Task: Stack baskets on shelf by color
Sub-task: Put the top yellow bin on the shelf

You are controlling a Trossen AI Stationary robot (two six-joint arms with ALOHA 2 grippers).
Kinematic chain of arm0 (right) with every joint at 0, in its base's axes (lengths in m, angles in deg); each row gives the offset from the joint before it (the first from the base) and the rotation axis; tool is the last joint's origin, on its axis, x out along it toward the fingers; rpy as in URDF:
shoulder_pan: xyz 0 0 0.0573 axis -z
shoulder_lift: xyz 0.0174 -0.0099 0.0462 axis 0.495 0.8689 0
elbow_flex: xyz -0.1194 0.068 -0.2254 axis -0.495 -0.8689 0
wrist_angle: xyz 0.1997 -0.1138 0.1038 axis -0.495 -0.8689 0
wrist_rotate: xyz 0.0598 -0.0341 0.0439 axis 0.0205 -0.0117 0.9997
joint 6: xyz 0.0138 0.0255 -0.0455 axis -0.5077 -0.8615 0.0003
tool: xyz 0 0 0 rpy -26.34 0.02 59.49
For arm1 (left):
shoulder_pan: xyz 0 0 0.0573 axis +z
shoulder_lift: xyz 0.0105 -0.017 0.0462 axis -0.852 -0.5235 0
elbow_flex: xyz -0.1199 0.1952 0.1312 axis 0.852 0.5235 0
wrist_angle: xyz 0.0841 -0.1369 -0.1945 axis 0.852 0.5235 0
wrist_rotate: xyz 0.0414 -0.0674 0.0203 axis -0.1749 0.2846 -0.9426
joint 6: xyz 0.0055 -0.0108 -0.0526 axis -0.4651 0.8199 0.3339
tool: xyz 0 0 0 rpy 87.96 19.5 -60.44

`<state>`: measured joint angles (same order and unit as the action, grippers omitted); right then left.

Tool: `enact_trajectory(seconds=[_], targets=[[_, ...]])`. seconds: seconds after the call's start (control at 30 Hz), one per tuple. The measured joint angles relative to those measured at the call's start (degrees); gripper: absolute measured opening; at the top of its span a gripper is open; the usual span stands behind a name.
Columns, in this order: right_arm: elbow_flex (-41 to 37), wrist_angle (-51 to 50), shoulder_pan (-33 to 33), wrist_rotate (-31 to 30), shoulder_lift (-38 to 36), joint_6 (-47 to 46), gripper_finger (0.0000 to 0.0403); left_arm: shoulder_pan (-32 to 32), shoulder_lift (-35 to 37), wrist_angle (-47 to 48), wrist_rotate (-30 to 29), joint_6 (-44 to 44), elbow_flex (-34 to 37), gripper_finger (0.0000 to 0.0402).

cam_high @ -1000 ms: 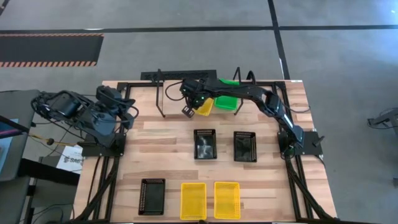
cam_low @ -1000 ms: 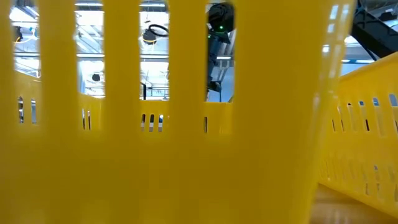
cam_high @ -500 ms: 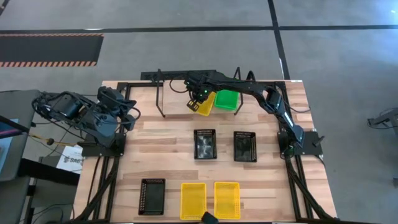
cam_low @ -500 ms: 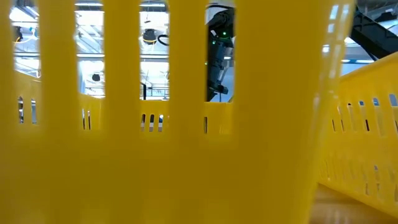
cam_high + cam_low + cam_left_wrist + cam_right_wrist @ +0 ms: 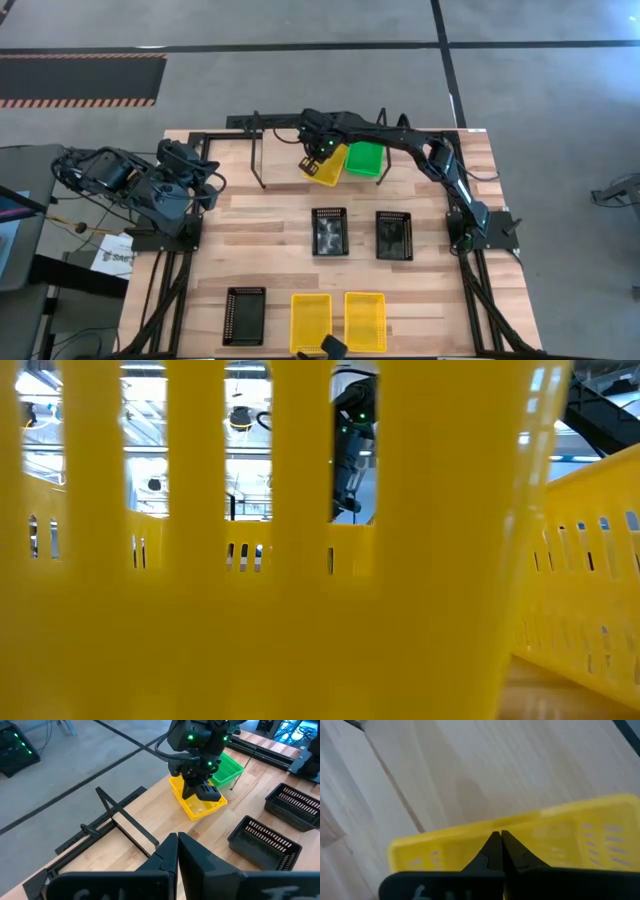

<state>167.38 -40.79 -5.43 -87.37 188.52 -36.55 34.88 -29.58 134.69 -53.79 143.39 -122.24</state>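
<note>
- The right gripper [image 5: 320,157] has its fingers [image 5: 490,851] shut on nothing, moving over a yellow basket [image 5: 328,167] on the shelf [image 5: 262,152] at the counter's [image 5: 270,240] far edge
- The left gripper [image 5: 176,840] has its fingers pressed together on nothing, parked at the counter's left side
- The low view is almost wholly blocked by the slotted wall of a near yellow basket [image 5: 300,610]; only a strip of the right arm [image 5: 350,450] shows through one slot
- In the right wrist view the yellow shelf basket is partly cut off, and part of it is hidden behind the fingers
- A green basket [image 5: 365,159] sits on the shelf just right of the yellow one; how many green ones are nested there cannot be told
- Two black baskets [image 5: 329,231] [image 5: 394,235] lie mid-counter, long axes running near to far
- A third black basket [image 5: 244,315] and two yellow baskets [image 5: 365,320] sit along the near edge, the same way round
- The yellow shelf basket's long axis runs roughly near to far, skewed somewhat off the others' line
</note>
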Motion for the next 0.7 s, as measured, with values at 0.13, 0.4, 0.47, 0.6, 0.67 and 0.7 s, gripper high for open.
enact_trajectory(seconds=[0.13, 0.4, 0.47, 0.6, 0.67, 0.7], targets=[[1.65, -0.72, 0.55, 0.7, 0.0, 0.74, 0.0, 0.0, 0.0, -0.01, 0.02, 0.35, 0.0, 0.0], [7.85, -5.65, 3.72, 1.1, -0.11, 1.43, 0.0, 0.0, 0.0, 0.01, 0.22, 0.39, 0.0, 0.0], [8.83, -7.65, 4.19, 1.32, -0.09, 1.44, 0.0, 0.0, 0.0, -0.01, 0.22, 0.41, 0.0, 0.0], [9.66, -12.96, 3.72, 1.31, -0.09, 2.11, 0.0, 0.0, 0.0, 0.0, 0.24, 0.44, 0.0, 0.0], [9.66, -16.33, 3.27, 1.31, -0.09, 3.65, 0.0, 0.0, 0.0, -0.01, 0.24, 0.46, 0.0, 0.0], [9.66, -17.71, 3.03, 1.21, -0.09, 4.3, 0.0, 0.0, 0.0, 0.01, 0.24, 0.48, 0.0, 0.0]])
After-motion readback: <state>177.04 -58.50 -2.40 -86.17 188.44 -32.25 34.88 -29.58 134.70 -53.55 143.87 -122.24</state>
